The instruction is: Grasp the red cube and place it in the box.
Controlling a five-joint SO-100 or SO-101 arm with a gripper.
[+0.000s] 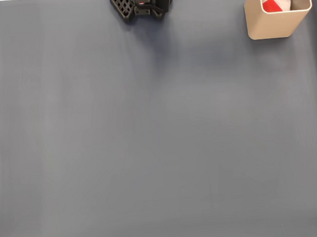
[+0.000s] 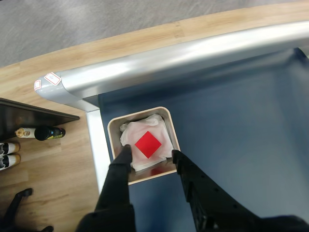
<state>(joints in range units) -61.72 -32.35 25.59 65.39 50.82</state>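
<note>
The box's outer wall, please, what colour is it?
Tan, clearest on the box in the fixed view.

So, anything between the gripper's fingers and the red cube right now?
No. In the wrist view the open gripper hangs over the box, the red cube lying loose on white padding.

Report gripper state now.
Gripper: open, holding nothing, fingers spread above the box; the red cube lies loose inside it on white material.
</note>
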